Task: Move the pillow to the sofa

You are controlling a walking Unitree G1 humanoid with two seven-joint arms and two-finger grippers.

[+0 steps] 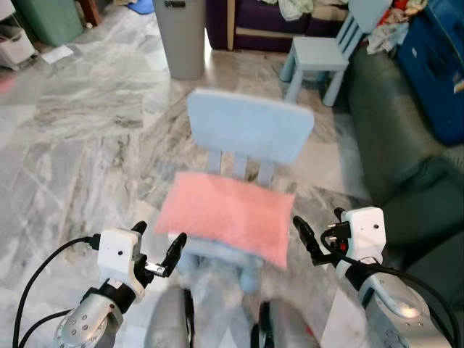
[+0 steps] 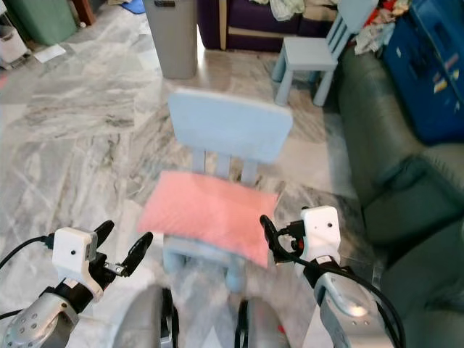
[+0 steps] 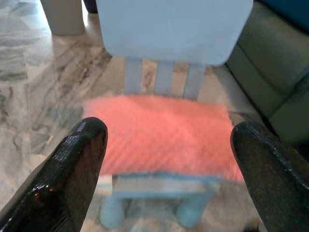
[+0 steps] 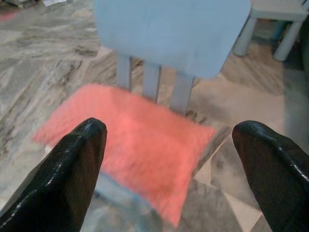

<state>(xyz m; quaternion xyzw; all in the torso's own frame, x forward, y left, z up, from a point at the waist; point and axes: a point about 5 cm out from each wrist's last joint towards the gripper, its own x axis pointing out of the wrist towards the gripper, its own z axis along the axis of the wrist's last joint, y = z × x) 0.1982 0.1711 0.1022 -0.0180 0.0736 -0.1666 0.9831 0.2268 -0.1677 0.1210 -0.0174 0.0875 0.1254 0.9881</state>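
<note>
A pink pillow point(image 1: 225, 214) lies flat on the seat of a small light-blue chair point(image 1: 250, 127) directly ahead of me. My left gripper point(image 1: 158, 238) is open, low and just off the pillow's near left corner, without touching it. My right gripper point(image 1: 319, 223) is open too, beside the pillow's right end and apart from it. In the left wrist view the pillow point(image 3: 159, 130) sits between the two black fingers point(image 3: 72, 179), still some way ahead. In the right wrist view the pillow point(image 4: 130, 130) lies ahead, toward one finger point(image 4: 67, 183). A dark green sofa point(image 1: 391, 138) runs along the right.
A second light-blue chair point(image 1: 319, 58) stands behind, near the sofa's far end. A grey bin point(image 1: 180, 36) is at the back, a purple couch point(image 1: 268, 29) beyond it, and a blue container point(image 1: 438, 58) on the sofa. Marble floor point(image 1: 80, 138) lies open to the left.
</note>
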